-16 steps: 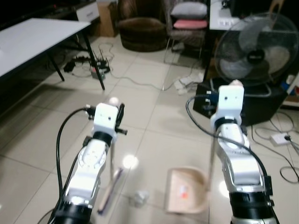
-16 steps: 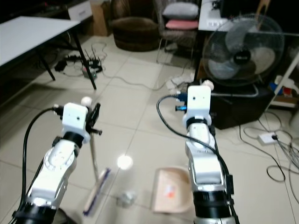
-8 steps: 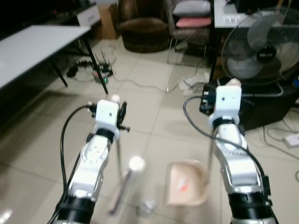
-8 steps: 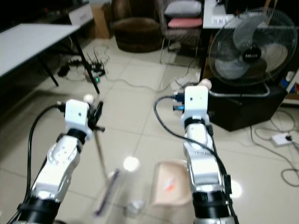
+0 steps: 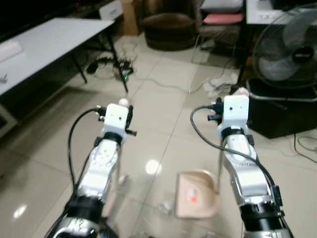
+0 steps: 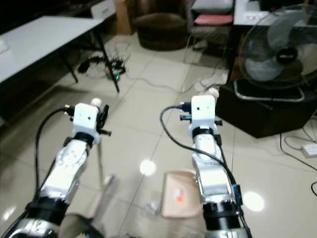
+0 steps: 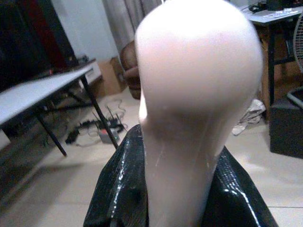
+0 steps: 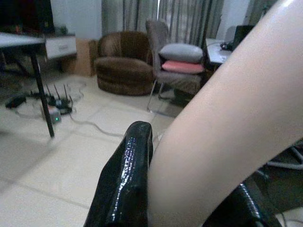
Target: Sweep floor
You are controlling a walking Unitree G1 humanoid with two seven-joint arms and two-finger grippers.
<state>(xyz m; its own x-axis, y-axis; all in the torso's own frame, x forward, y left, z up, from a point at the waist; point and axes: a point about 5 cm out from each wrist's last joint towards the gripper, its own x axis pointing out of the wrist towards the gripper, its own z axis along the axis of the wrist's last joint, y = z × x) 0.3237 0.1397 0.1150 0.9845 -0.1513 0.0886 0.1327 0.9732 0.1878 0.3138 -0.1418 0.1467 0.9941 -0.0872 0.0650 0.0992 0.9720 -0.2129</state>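
Note:
My left gripper (image 5: 128, 117) is shut on the broom handle (image 7: 189, 118), whose pale knob (image 5: 124, 101) sticks up above it. The thin pole (image 5: 119, 166) runs down to a blurred broom head (image 6: 105, 188) on the tiles. My right gripper (image 6: 210, 99) is shut on the dustpan's upright handle (image 8: 222, 118), with one black finger (image 8: 125, 184) beside it. The beige dustpan (image 5: 195, 201) rests on the floor between my arms, with a small red label on it. Crumpled clear litter (image 5: 166, 206) lies just to the left of its mouth.
A white table (image 5: 44, 44) stands at the left, with cables and a power strip (image 5: 116, 67) by its leg. A standing fan (image 5: 290, 54) and a black box (image 5: 282, 116) are at the right. A brown armchair (image 5: 171, 25) sits at the back.
The camera has shifted, moving the table and fan to the right in view. The broom head has swung and is blurred. The litter lies closer to the dustpan than before. Both grips are unchanged.

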